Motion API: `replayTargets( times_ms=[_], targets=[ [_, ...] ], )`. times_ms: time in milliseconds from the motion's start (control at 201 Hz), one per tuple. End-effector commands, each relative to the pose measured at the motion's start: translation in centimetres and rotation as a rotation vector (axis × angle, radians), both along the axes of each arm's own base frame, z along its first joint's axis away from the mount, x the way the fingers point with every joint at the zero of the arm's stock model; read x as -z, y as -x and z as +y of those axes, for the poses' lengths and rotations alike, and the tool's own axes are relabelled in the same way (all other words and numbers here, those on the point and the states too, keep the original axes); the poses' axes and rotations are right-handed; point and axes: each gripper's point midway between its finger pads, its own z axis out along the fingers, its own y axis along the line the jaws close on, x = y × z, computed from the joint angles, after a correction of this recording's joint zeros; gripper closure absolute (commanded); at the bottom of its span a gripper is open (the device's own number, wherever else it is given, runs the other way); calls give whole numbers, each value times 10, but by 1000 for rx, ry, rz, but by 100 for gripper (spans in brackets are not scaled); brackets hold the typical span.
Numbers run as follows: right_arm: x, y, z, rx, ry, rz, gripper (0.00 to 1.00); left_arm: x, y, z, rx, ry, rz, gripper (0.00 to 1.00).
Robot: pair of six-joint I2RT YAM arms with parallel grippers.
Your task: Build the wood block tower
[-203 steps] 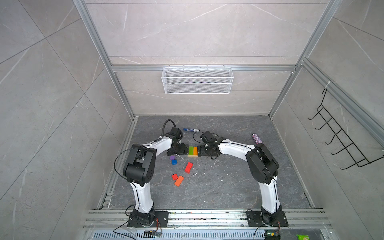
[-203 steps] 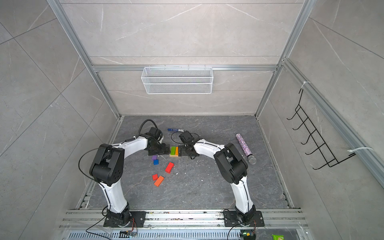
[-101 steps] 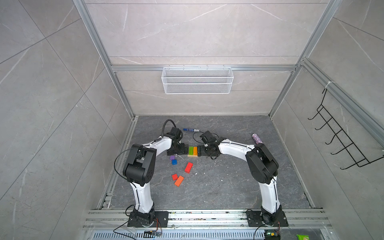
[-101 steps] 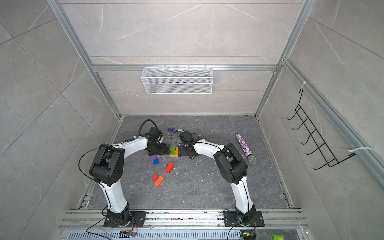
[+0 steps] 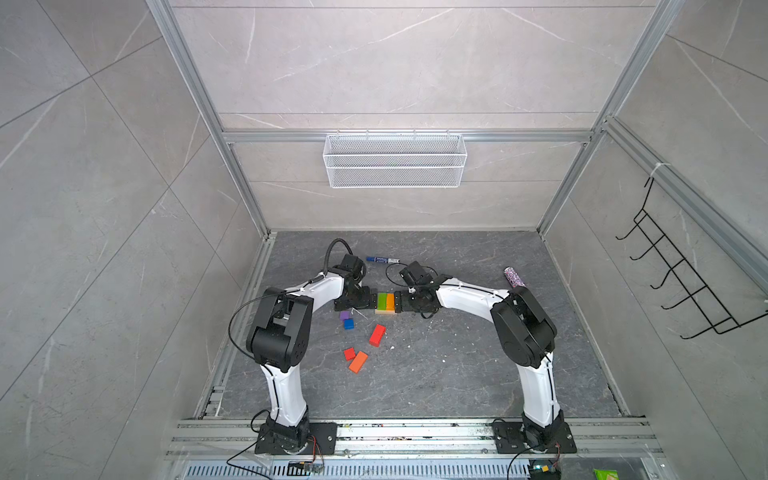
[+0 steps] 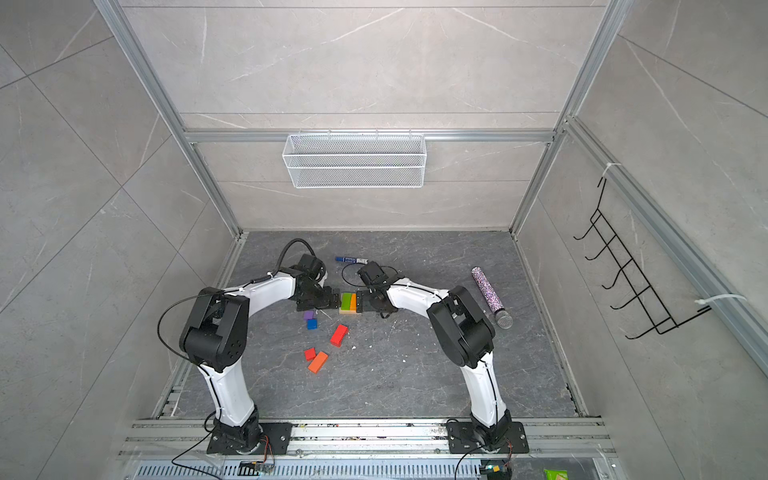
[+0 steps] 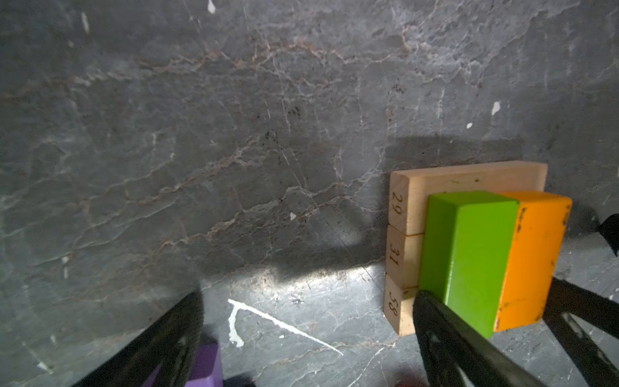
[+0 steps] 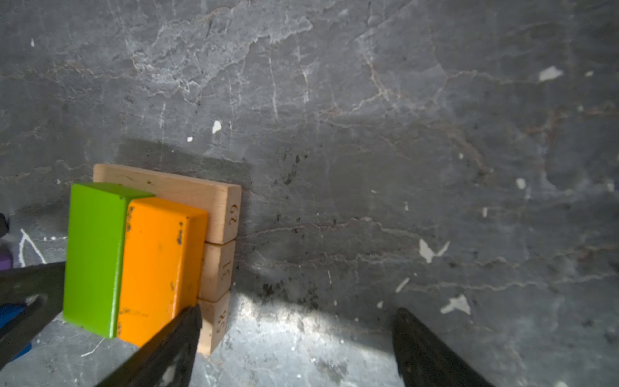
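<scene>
The tower (image 5: 385, 302) is found mid-desk (image 5: 436, 365), between both arms. A green block (image 7: 469, 254) and an orange block (image 7: 536, 254) are laid side by side on three tan blocks (image 7: 398, 207). The left end effector (image 7: 301, 348) is spread wide and empty, one finger set at the green block. The right end effector (image 8: 294, 348) is likewise released, one finger at the orange block. A purple cube (image 5: 344, 315) and a blue cube (image 5: 348, 324) are seen nearby.

Tan blocks (image 7: 469, 179): largely covered by the green block (image 7: 469, 258) and orange block (image 7: 532, 254) lying on them. Purple cube (image 7: 204, 365): cut by the frame edge, partly behind a finger (image 7: 160, 348) of the left gripper (image 7: 308, 295). Microphone (image 5: 512, 276), in a top view: one end hidden behind the right arm (image 5: 523, 324).
</scene>
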Motion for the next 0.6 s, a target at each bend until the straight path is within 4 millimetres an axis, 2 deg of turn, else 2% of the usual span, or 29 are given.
replayTargets(
  times_ms=[0, 592],
  targets=[
    [10, 6, 1, -8, 26, 33, 12, -2, -2, -6, 12, 6, 0, 0],
    [8, 5, 1, -4, 23, 28, 12, -5, -1, -4, 3, -8, 6, 0]
  ],
)
